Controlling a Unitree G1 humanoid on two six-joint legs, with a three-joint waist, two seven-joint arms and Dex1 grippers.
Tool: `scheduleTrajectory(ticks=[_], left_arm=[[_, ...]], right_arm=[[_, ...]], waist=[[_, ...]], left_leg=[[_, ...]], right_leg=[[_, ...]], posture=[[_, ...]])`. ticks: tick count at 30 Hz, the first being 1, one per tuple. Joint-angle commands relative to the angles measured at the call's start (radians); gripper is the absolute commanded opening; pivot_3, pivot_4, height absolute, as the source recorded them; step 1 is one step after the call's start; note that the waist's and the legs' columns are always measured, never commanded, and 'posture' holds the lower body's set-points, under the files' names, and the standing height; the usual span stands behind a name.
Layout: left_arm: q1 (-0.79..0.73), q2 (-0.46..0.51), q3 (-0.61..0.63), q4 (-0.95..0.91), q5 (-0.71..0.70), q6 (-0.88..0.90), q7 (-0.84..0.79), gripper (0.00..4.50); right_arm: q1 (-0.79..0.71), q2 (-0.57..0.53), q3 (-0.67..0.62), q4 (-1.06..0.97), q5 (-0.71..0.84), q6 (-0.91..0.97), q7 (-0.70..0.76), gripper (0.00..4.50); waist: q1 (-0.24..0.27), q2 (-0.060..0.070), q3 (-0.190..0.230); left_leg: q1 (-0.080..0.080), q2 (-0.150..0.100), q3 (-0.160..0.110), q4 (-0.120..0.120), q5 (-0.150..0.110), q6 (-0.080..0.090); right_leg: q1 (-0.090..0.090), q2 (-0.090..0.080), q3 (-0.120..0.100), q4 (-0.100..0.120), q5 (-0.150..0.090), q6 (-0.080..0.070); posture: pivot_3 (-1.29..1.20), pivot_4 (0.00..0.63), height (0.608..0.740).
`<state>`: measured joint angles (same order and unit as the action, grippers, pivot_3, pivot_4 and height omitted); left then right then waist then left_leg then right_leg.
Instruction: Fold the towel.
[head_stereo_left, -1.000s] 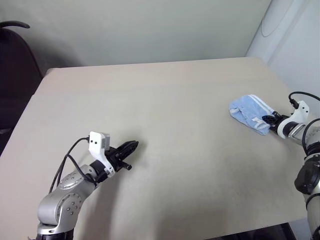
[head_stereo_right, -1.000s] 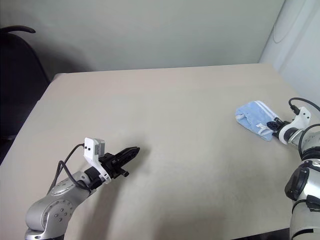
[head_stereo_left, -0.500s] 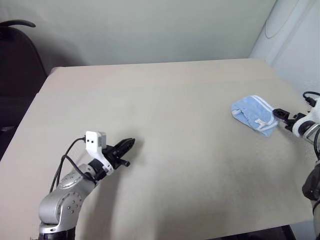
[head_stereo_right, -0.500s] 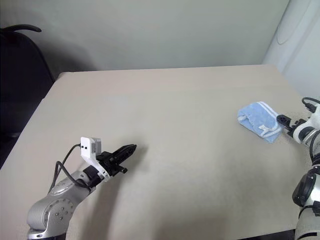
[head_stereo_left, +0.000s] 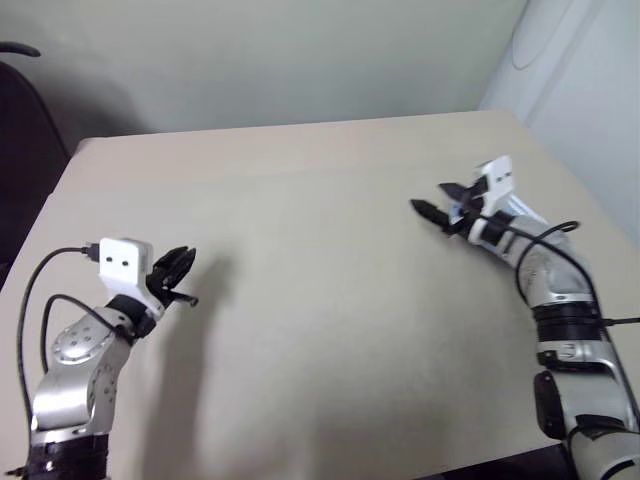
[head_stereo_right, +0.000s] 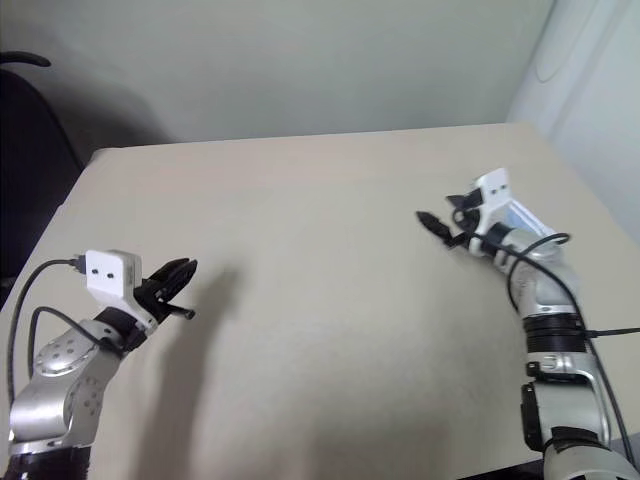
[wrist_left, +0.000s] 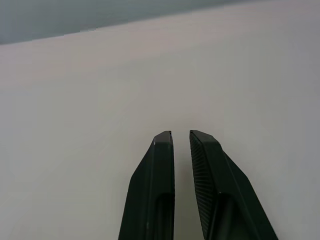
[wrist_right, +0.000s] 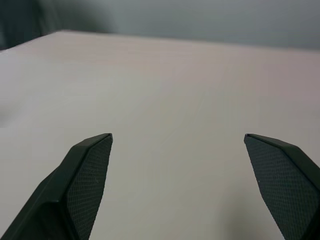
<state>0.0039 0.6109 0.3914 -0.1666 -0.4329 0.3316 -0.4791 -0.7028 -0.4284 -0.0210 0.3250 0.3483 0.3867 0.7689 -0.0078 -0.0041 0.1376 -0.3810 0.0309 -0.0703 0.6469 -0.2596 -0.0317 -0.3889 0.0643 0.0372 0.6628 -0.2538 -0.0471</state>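
- Over the table (head_stereo_left: 320, 330), right gripper (head_stereo_left: 440, 205) spread wide, empty, hiding most of the towel (head_stereo_right: 522, 219).
- Left wrist view: left gripper (wrist_left: 181, 137) nearly closed, empty.

towel (head_stereo_left: 522, 212): 1 | table (head_stereo_left: 320, 300): 1 | chair (head_stereo_right: 25, 130): 1

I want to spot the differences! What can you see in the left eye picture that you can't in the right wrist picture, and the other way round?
Left eye picture: both arms, the left gripper, and a bit of blue towel peeking out behind the right arm. Right wrist picture: a close look at the right gripper's bumpy black fingers, spread wide with nothing between. Both: the tan table.
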Motion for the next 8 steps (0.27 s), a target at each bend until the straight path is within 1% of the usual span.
scheduleTrajectory(ticks=[1, 5, 7, 8], left_arm=[[0.045, -0.022, 0.047, -0.09, -0.013, -0.013, 0.017, 0.64], [0.101, -0.045, 0.06, -0.146, -0.013, 0.008, 0.035, 0.64], [0.112, -0.055, 0.062, -0.165, -0.022, 0.021, 0.044, 0.64], [0.114, -0.059, 0.06, -0.175, -0.026, 0.028, 0.047, 0.64]], right_arm=[[0.038, 0.039, 0.051, 0.0, -0.037, -0.093, 0.043, 4.46], [0.063, 0.074, 0.061, 0.021, -0.051, -0.131, 0.041, 4.46], [0.073, 0.082, 0.058, 0.018, -0.051, -0.141, 0.038, 4.46], [0.077, 0.085, 0.054, 0.013, -0.05, -0.143, 0.032, 4.46]], waist=[[0.006, -0.001, -0.001], [0.011, -0.001, -0.001], [0.011, -0.001, -0.001], [0.011, -0.001, -0.001]], left_leg=[[-0.002, 0.0, -0.001, 0.0, 0.001, -0.002], [-0.003, 0.0, -0.001, 0.001, 0.0, -0.001], [-0.002, 0.0, -0.001, 0.001, -0.004, 0.006], [-0.001, 0.0, -0.001, 0.001, -0.004, 0.006]], right_leg=[[-0.002, 0.0, 0.0, 0.0, 0.0, 0.0], [-0.002, -0.001, 0.0, 0.0, 0.002, 0.001], [-0.002, -0.001, 0.0, 0.001, 0.004, 0.0], [-0.001, -0.001, 0.0, 0.001, 0.005, -0.001]], posture=[[0.0, 0.15, 0.74], [0.0, 0.15, 0.74], [0.0, 0.15, 0.74], [0.0, 0.15, 0.74]])
